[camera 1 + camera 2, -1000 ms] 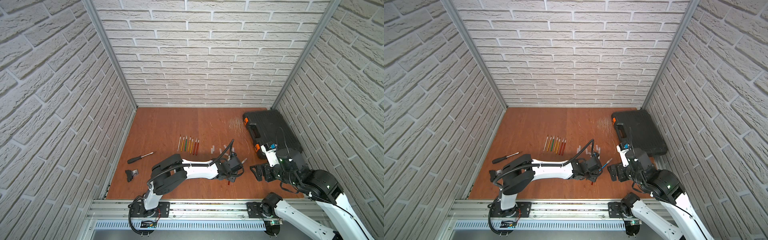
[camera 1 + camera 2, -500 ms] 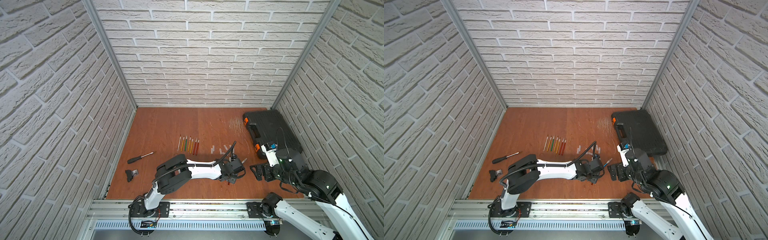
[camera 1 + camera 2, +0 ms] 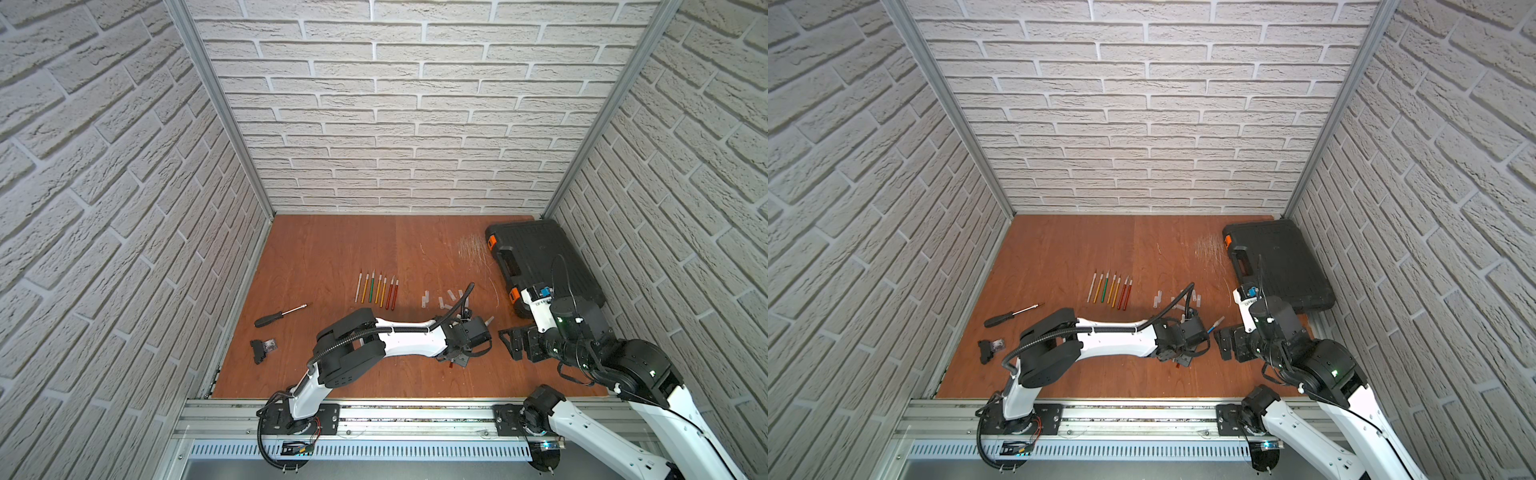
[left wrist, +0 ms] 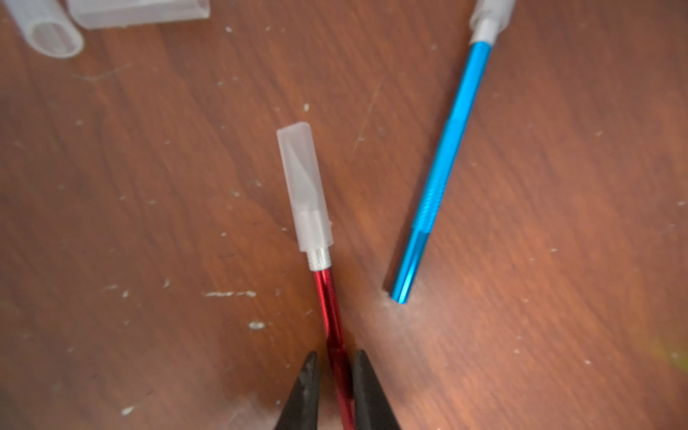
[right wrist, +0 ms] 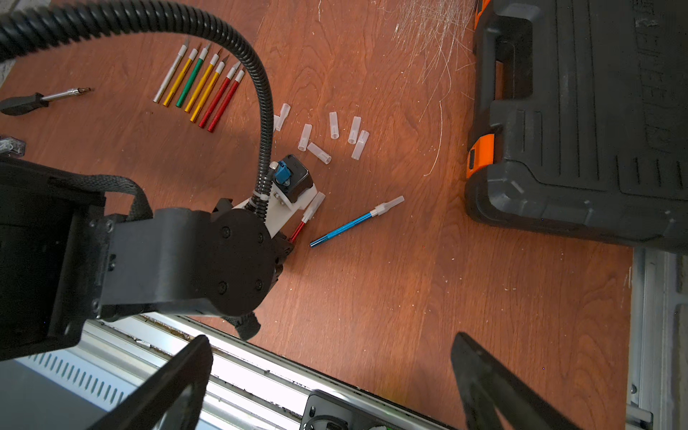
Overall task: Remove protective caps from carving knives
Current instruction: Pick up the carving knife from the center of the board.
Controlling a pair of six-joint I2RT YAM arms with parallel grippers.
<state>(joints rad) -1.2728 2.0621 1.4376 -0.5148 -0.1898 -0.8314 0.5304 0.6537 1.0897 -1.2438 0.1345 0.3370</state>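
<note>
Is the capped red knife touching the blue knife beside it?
Apart. The left wrist view shows bare tabletop between the red knife and the blue knife along their visible lengths; the right wrist view agrees.

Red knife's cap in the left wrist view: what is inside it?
Through the translucent cap a slanted blade shows as a pale outline, above the red knife handle. The plastic hides the blade's edge and exactly how it is seated.

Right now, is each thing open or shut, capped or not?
red knife: capped.
blue knife: capped, lying free.
row of seven knives: uncapped, blades bare.
loose caps: off, scattered.
black case: shut.
left gripper: nearly shut around the red knife's handle; grip unclear.
right gripper: open, empty.
</note>
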